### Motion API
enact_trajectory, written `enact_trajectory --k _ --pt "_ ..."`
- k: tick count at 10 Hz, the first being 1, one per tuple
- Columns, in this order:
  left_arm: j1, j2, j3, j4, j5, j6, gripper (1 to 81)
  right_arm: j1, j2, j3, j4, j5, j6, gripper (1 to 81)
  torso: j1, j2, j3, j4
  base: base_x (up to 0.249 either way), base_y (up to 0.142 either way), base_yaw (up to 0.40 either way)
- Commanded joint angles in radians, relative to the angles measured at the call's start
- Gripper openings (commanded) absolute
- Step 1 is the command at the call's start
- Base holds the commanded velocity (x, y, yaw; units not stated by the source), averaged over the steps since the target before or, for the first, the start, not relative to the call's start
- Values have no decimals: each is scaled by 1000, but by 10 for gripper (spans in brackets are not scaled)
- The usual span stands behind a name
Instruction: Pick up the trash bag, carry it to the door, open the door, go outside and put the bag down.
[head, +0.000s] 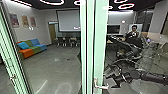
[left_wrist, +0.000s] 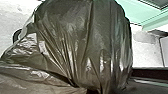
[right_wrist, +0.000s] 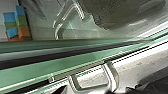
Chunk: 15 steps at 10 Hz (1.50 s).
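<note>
My right gripper (head: 109, 77) stands open beside the silver handle (head: 101, 86) on the pale green door frame (head: 100, 45). In the right wrist view, dark fingertips of the right gripper (right_wrist: 100, 89) lie on either side of the looped door handle (right_wrist: 113, 76); contact cannot be made out. The dark trash bag (left_wrist: 82, 37) looms large in the left wrist view, its folds drawn together toward my left gripper (left_wrist: 93, 90), which is shut on it.
Glass panels flank the frame, and another green upright (head: 12, 62) rises at the far left. Beyond the glass are a colourful sofa (head: 32, 47), chairs and a screen (head: 68, 21). A person (head: 134, 32) shows at the right, amid reflections.
</note>
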Motion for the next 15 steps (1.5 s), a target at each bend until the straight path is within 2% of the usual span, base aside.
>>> enact_trajectory --k 1,3,7,10,15 --pt "-52 -3 15 -7 73 2 10 146 29 -30 -2 -36 38 811 0 0 0 0 0 0 0" --pt "-52 -2 15 -7 73 2 10 138 92 -76 -16 -70 47 811 0 0 0 0 0 0 0" --pt "-52 1 15 -5 73 2 10 83 149 -134 -20 -74 81 811 0 0 0 0 0 0 0" --pt "-52 3 9 -5 73 2 10 34 164 -144 -66 -74 124 811 0 0 0 0 0 0 0" --pt "-52 4 8 -5 72 2 10 -34 161 -84 -273 -74 404 811 1 0 -1 0 0 0 0"
